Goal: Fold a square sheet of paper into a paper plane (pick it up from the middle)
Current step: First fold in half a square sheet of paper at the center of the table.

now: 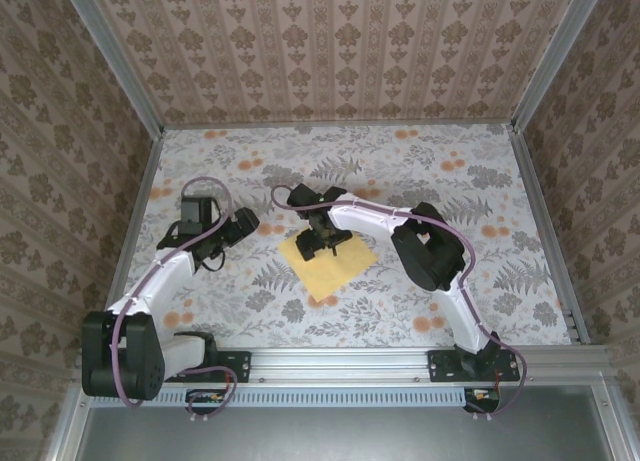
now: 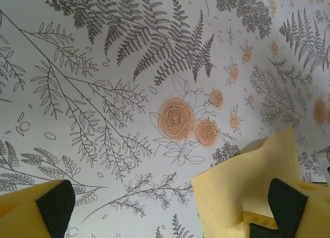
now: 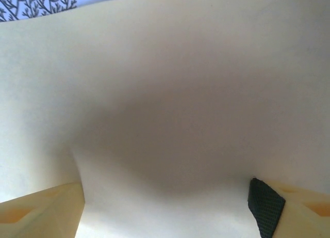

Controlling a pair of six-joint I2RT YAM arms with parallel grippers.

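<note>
A yellow sheet of paper [image 1: 336,271] lies flat near the middle of the table [image 1: 420,181]. From above it looks like a diamond, with one corner pointing to the near edge. It is open and flat, so it is not folded into a plane yet. The table has a cloth with gray ferns and small orange flowers on it. The right gripper [image 1: 325,239] hangs right over the far half of the sheet. In the right wrist view, the sheet of paper [image 3: 165,93] is very close and takes up almost the whole picture, with a little bit of the table [image 3: 41,1] showing at the top. A soft dark shadow lies in the middle of the paper. The right gripper [image 3: 154,212] has its jaws far apart, one at each bottom corner, and there is nothing between them. I cannot tell if the tips touch the paper. The left gripper [image 1: 233,230] is off to the left of the sheet, near its left corner. In the left wrist view, the left gripper [image 2: 170,217] has its jaws very wide too, and they hold nothing. One corner of the sheet of paper [image 2: 242,181] shows just behind the finger on the right. Two orange roses [image 2: 178,119] are printed on the table [image 2: 93,52] a little past that corner.
</note>
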